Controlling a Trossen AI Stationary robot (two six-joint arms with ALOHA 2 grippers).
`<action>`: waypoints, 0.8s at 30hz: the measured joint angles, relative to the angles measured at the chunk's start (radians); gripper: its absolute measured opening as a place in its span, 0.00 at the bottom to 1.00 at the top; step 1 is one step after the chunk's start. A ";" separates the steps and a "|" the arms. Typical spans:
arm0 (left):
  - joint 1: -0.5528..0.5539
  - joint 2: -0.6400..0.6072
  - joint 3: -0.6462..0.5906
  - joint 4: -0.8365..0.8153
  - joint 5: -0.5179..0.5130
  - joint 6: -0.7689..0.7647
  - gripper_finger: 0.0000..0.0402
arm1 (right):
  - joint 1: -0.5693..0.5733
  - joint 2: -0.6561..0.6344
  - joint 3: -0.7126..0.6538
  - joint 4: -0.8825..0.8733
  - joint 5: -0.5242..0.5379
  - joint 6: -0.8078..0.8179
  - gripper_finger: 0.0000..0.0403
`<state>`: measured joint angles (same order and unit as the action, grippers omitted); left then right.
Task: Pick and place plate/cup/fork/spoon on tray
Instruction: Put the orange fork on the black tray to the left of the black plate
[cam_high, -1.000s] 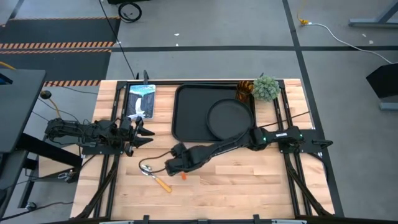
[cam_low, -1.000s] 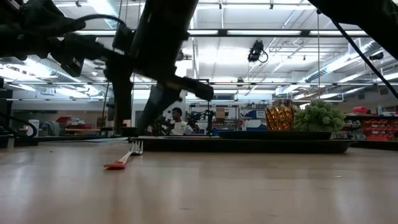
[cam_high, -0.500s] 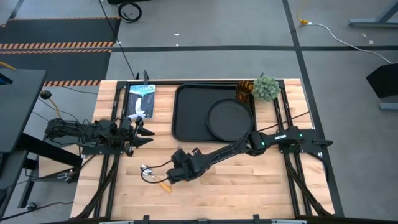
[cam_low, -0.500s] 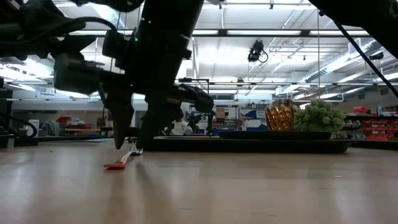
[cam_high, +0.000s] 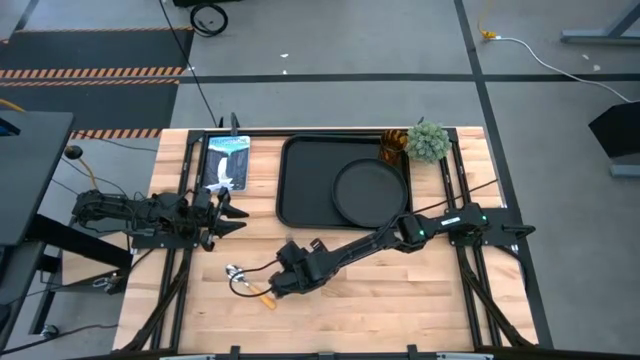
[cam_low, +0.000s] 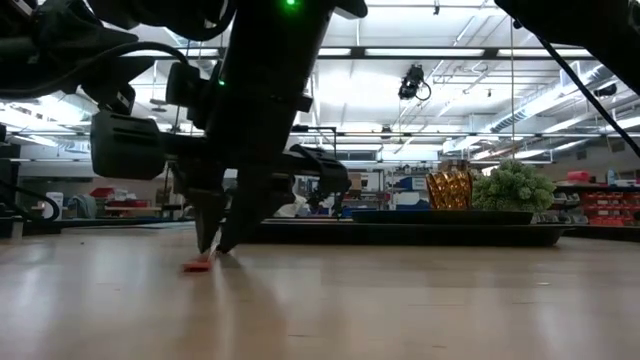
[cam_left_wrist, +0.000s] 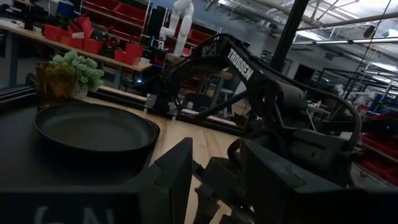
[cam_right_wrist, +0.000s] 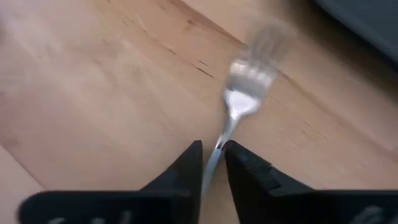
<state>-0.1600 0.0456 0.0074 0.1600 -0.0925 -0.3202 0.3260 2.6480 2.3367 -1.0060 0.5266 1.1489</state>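
Fork (cam_right_wrist: 239, 106) between right end effector (cam_right_wrist: 212, 163) fingers, spoon (cam_high: 237, 275) just beside

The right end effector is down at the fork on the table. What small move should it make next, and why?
Probably finish closing, then lift the fork a little off the wood. The right end effector has its fingers closing around the fork's neck, and it is low at the table. The tray with the plate lies farther back, so the fork must rise first.
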 joint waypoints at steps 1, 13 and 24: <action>0.000 0.000 0.000 0.000 0.000 0.000 0.35 | 0.000 0.000 0.000 -0.004 0.000 0.000 0.16; 0.000 0.000 0.000 0.000 0.000 0.000 0.35 | -0.011 -0.032 0.002 -0.055 -0.043 0.107 0.03; 0.000 0.000 0.000 0.001 0.000 0.000 0.35 | -0.041 -0.129 0.014 -0.117 0.028 0.084 0.02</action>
<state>-0.1600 0.0454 0.0071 0.1612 -0.0921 -0.3202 0.2850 2.5190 2.3508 -1.1235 0.5542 1.2326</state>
